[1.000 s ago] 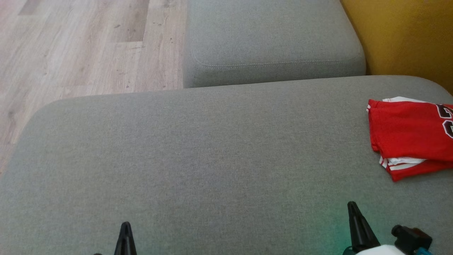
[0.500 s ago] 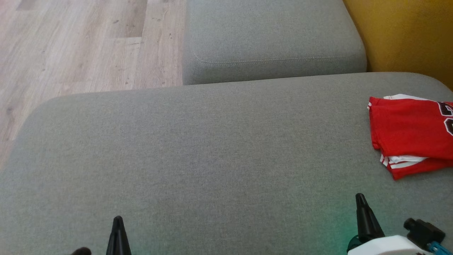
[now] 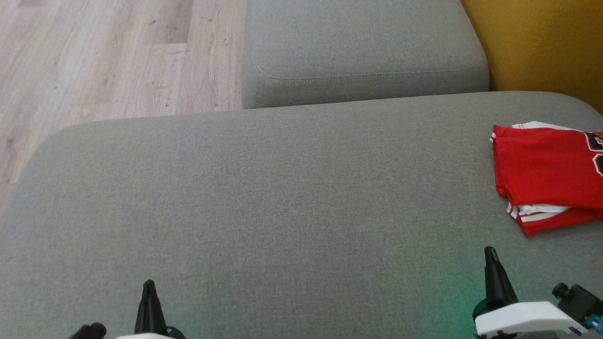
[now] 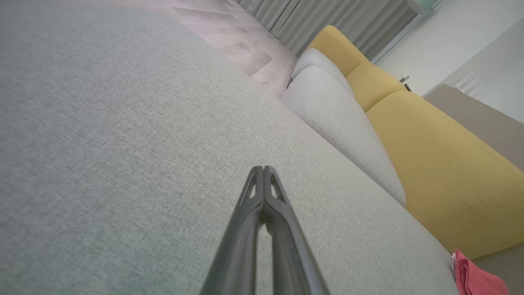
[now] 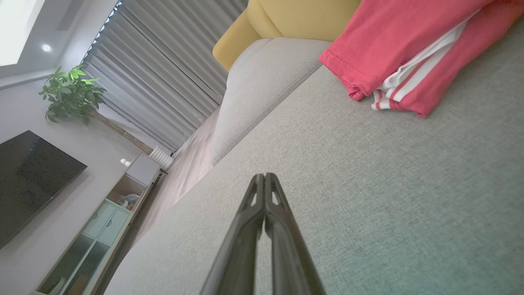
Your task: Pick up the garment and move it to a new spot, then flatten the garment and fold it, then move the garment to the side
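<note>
The garment [image 3: 549, 176] is a folded red jersey with white stripes and dark numbers, lying at the right edge of the grey cushion [image 3: 282, 197]. It also appears in the right wrist view as the garment [image 5: 405, 45] at the upper right, and as a red corner of the garment [image 4: 475, 278] at the lower right of the left wrist view. My left gripper [image 3: 149, 288] is shut and empty at the lower left. My right gripper [image 3: 491, 254] is shut and empty at the lower right, a little below and left of the jersey. Both hover over bare cushion.
A second grey cushion [image 3: 362, 47] lies beyond the near one. A yellow sofa back [image 3: 541, 42] rises at the upper right. Wooden floor [image 3: 103, 56] is at the upper left. A TV [image 5: 28, 180], cabinet and plant stand across the room.
The head view has shifted slightly, so the cushions and jersey sit a bit higher. Both grippers reach a little higher in the picture and stay shut.
</note>
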### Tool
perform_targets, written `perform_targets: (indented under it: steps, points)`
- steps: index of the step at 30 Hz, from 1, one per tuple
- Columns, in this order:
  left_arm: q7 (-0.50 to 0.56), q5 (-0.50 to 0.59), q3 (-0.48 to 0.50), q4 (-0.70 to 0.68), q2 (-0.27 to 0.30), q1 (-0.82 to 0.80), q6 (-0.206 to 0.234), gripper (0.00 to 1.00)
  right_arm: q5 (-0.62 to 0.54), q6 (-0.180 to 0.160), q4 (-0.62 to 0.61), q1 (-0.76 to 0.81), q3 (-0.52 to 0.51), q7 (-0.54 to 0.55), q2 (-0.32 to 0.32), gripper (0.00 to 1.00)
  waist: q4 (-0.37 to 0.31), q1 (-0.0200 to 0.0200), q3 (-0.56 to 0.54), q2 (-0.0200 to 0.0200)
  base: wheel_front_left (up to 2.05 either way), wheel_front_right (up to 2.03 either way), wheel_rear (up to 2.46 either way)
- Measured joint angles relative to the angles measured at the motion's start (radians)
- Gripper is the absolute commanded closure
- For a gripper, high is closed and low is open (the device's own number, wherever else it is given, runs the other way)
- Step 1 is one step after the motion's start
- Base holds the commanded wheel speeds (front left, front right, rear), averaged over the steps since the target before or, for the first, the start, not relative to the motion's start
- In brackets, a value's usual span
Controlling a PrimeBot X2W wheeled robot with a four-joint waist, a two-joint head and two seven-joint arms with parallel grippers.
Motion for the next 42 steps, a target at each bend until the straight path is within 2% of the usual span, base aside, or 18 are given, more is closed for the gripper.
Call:
perform_targets:
  steps: [42]
  points:
    - [0.116,-0.478,0.099,0.034,0.000,-0.117,-0.097,1.00,0.493,0.000,-0.011,-0.086,-0.085,0.119,-0.002,1.00,-0.004,-0.0001,0.041,0.0000,0.00,0.00,0.00]
